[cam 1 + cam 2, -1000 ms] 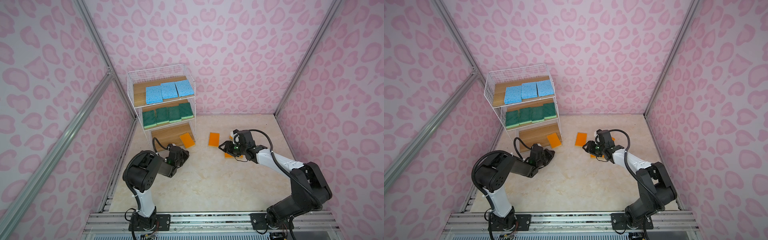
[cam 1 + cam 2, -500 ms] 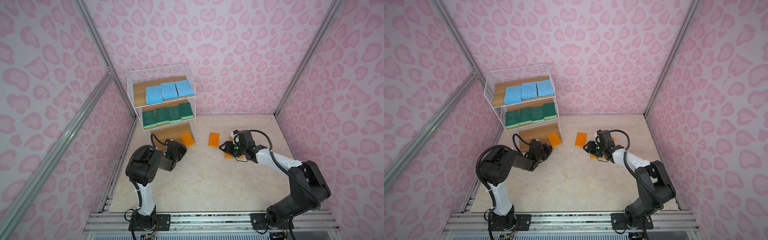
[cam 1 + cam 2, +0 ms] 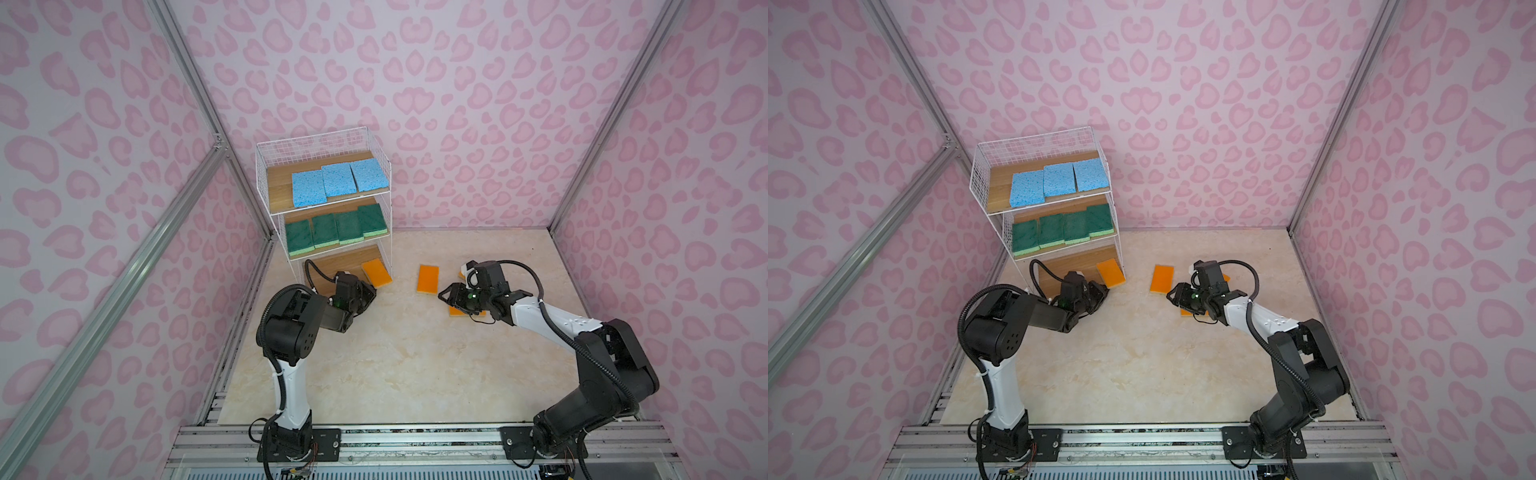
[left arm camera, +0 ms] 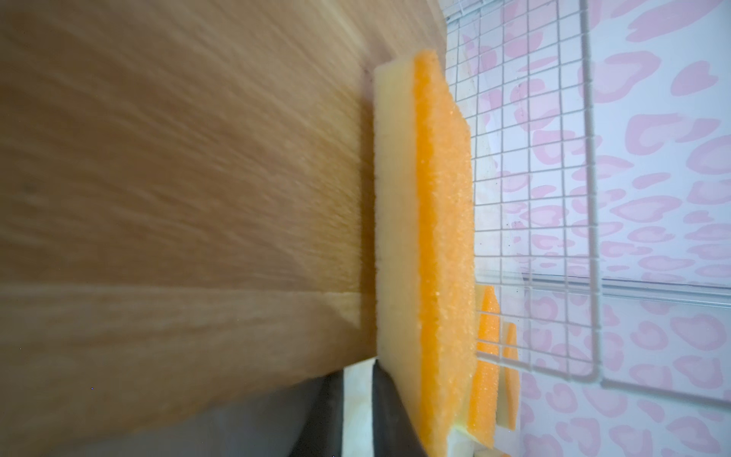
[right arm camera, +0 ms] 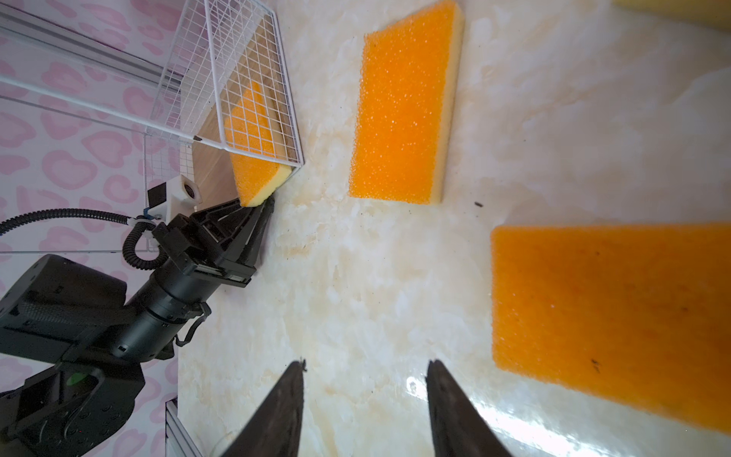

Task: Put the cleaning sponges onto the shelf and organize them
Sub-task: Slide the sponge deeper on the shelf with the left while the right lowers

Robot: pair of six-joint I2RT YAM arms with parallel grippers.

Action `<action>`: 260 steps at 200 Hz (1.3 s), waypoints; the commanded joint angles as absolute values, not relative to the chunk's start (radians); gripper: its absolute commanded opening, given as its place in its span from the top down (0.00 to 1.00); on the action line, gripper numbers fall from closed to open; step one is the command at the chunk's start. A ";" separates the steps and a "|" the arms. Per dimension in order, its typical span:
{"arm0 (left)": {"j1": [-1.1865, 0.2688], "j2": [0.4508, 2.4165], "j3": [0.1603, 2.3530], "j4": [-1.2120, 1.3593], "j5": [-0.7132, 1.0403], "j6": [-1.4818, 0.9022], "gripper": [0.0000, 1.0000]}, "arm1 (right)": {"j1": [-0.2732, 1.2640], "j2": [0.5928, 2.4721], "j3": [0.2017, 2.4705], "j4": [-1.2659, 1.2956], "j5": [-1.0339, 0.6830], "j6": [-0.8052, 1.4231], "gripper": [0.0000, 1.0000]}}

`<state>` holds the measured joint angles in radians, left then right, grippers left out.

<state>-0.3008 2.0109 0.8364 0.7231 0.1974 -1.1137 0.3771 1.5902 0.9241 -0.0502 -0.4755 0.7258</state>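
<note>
You have the left gripper point(image 3: 371, 291), jaws narrowly parted and empty, at the near corner of the orange sponge point(image 3: 376, 272) overhanging the bottom board point(image 3: 338, 262) of the shelf point(image 3: 316, 145), its long axis running inward; the right gripper point(image 5: 366, 362), spread and empty, hovers well apart.

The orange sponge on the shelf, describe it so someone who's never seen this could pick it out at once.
Find the white wire shelf in the back left corner: blue sponges on top, green sponges below. The orange sponge lies on its lowest board, at the right end. It's the only orange one shelved; the others lie on the floor.
</note>
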 commanded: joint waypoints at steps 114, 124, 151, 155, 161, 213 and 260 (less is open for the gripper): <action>-0.324 1.790 0.625 0.724 0.161 -1.064 0.24 | 0.385 1.745 1.191 -0.232 -0.353 0.620 0.41; -0.324 1.784 0.615 0.724 0.159 -1.063 0.27 | 0.392 1.755 1.210 -0.238 -0.345 0.620 0.42; -0.321 1.782 0.621 0.722 0.164 -1.064 0.56 | 0.399 1.778 1.238 -0.242 -0.331 0.628 0.43; -0.320 1.786 0.626 0.718 0.168 -1.065 0.62 | 0.400 1.783 1.243 -0.242 -0.330 0.627 0.43; -0.317 1.792 0.636 0.716 0.174 -1.067 0.73 | 0.399 1.789 1.251 -0.244 -0.330 0.628 0.43; -0.275 1.808 0.680 0.665 0.142 -1.065 0.96 | 0.388 1.842 1.294 -0.245 -0.332 0.626 0.43; -0.243 1.827 0.737 0.623 0.131 -1.048 0.96 | 0.374 1.868 1.302 -0.216 -0.358 0.629 0.43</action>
<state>-0.2520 1.8080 0.7002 0.6361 0.1429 -1.0687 0.3794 1.8519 1.2995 -0.2348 -0.3439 0.6331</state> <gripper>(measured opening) 0.049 0.568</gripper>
